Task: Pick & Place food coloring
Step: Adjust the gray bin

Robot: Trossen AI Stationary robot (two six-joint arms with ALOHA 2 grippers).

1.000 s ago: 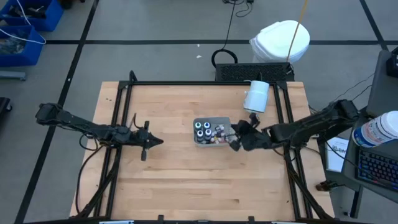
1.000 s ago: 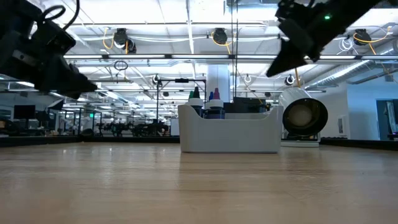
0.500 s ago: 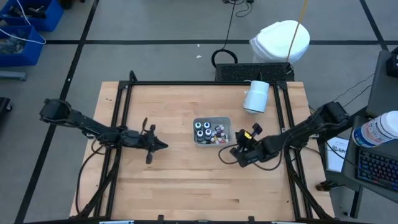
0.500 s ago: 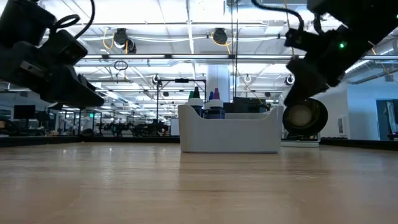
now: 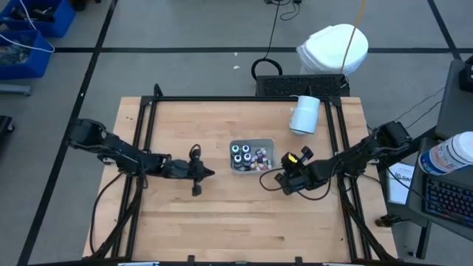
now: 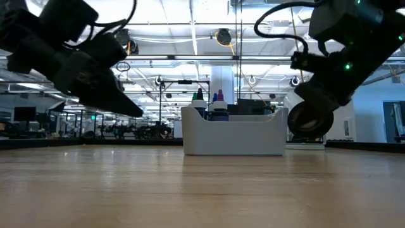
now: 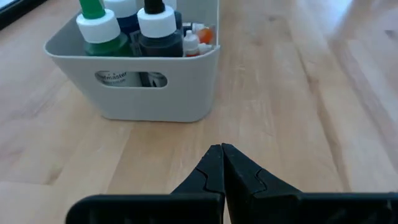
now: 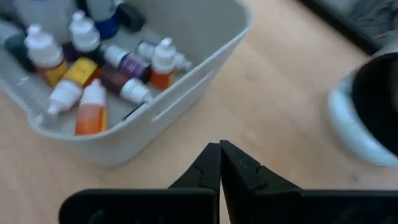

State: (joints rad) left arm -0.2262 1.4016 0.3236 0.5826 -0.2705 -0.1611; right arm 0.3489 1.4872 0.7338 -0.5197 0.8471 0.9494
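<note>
The food coloring sits in a grey tray [image 5: 251, 141] at the table's middle. Tall dark bottles with white-ringed tops [image 7: 99, 28] stand at the tray's left end. Small whitish dropper bottles [image 8: 87, 99] lie at its right end. My left gripper [image 5: 213, 174] is shut, hovering left of the tray and a little nearer, pointing at the tray's left wall [image 7: 134, 87]. My right gripper [image 5: 276, 179] is shut, hovering near the tray's near right corner [image 8: 186, 81], tipped downward. Neither gripper touches anything.
A large white cylinder [image 5: 304, 114] lies on its side at the far right of the table, and also shows in the right wrist view [image 8: 367, 112]. Black frame rails [image 5: 140, 148] run along the table's left, right and far edges. Bare wood lies toward the near edge.
My left gripper has travelled toward the table's right, closing on the tray's left end and tipping down somewhat. My right gripper has sunk from high beside the tray's right end to lower by its near right corner, its wrist rolling. Both have stayed shut.
</note>
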